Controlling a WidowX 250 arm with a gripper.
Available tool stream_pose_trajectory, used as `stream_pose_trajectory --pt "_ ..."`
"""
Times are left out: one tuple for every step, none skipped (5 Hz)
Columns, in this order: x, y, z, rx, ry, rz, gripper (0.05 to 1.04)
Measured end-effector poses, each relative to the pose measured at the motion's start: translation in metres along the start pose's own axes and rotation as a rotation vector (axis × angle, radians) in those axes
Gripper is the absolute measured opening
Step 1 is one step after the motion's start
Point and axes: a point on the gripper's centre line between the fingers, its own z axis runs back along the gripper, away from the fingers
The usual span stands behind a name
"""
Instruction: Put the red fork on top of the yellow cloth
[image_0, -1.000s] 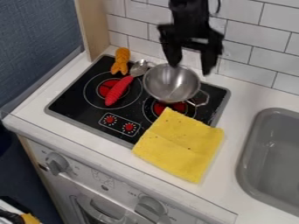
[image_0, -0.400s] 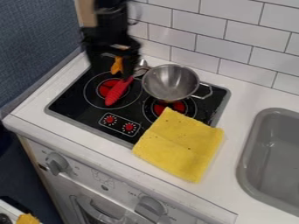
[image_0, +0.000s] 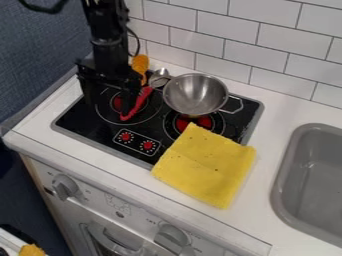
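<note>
Basically, gripper (image_0: 109, 100) hung, fingers spread; red-handled utensil (image_0: 137, 103) lay just off its metal bowl (image_0: 195, 94) side, long axis slanting lower left to upper right in view.

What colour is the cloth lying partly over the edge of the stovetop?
The cloth is plain yellow, seen best in the camera view.

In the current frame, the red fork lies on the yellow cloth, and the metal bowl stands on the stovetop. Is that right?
Not quite: the camera view shows the red fork on the stovetop, away from the yellow cloth. The metal bowl does stand on the stovetop.
</note>
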Motion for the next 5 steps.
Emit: stream_pose_trajectory --pt "0.005 -0.019 -0.013 -0.002 0.014 -0.043 1.001" --pt "0.015 -0.029 -0.018 0.027 0.007 -0.061 1.001" --pt "0.026 -0.026 -0.018 0.049 -0.009 -0.053 1.001" --pt "0.029 -0.023 -0.017 0.064 -0.015 -0.050 0.946" --pt "0.033 -0.021 -0.017 0.067 -0.019 -0.043 0.672"
